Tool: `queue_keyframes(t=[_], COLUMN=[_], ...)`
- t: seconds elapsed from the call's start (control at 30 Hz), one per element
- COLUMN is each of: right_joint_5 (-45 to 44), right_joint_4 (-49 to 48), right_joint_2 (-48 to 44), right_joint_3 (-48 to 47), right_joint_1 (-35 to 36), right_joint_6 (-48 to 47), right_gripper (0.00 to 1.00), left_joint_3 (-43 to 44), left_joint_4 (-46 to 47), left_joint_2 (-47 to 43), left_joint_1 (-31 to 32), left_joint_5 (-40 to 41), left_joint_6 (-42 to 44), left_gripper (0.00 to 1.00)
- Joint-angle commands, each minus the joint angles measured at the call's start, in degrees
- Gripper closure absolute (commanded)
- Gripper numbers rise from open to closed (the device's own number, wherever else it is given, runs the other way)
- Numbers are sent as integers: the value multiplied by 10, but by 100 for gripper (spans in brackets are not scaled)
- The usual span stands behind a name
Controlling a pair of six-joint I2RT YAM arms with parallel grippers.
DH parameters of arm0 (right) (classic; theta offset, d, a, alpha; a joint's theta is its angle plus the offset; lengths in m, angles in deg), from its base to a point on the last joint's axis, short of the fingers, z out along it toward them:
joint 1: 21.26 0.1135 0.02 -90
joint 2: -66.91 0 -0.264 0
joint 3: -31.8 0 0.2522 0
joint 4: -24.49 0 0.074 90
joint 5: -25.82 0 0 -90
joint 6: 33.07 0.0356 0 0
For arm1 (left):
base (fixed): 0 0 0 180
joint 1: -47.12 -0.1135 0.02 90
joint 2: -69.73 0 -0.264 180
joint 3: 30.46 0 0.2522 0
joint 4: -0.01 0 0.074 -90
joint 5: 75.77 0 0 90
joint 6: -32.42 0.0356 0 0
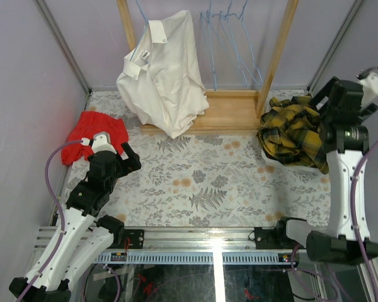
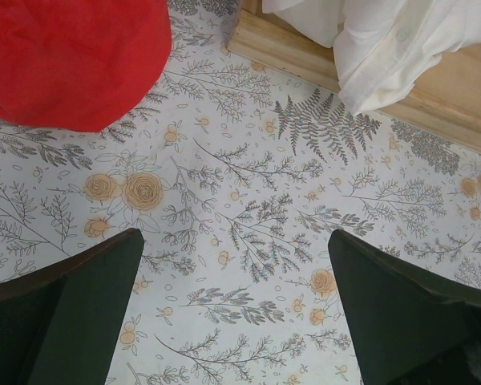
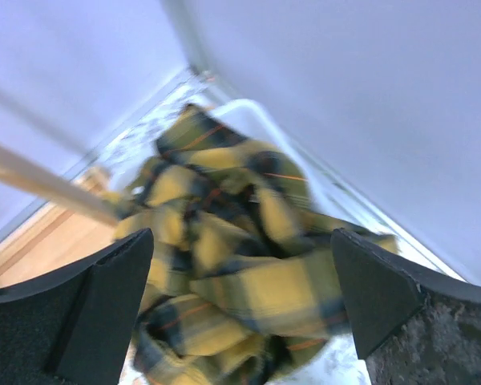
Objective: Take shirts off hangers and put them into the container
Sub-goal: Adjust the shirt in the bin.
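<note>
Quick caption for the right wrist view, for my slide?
Open right gripper above the plaid shirt piled in the white container.

The scene was lit brightly and evenly; only soft shadows were cast. Glare was seen on the silver metal rail (image 1: 217, 242). The crumpled yellow-and-black plaid shirt (image 3: 240, 265) was blurred in the right wrist view.

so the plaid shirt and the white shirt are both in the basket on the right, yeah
Not quite. The plaid shirt is piled in the basket on the right, but the white shirt is not in it. The top external view shows it hanging on the wooden rack, its lower edge resting on the rack's base.
</note>
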Motion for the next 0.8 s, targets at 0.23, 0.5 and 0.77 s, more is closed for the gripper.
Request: queue_keyframes(t=[0.23, 0.5, 0.77], right_joint_5=[13, 195, 270], right_joint_4=[-17, -111, -95], right_joint_2=[-45, -9, 71], right_joint_3=[225, 178, 155], right_joint_1=[-70, -77, -78], right_joint_6=[52, 64, 86], right_gripper=[2, 95, 96], left_joint_3=[-4, -4, -2], left_joint_4=[30, 28, 26], left_joint_2=[0, 0, 1], left_joint_1=[-3, -3, -3], left_joint_5=[-4, 0, 3], left_joint_6=[6, 6, 5], left_gripper=[0, 0, 0])
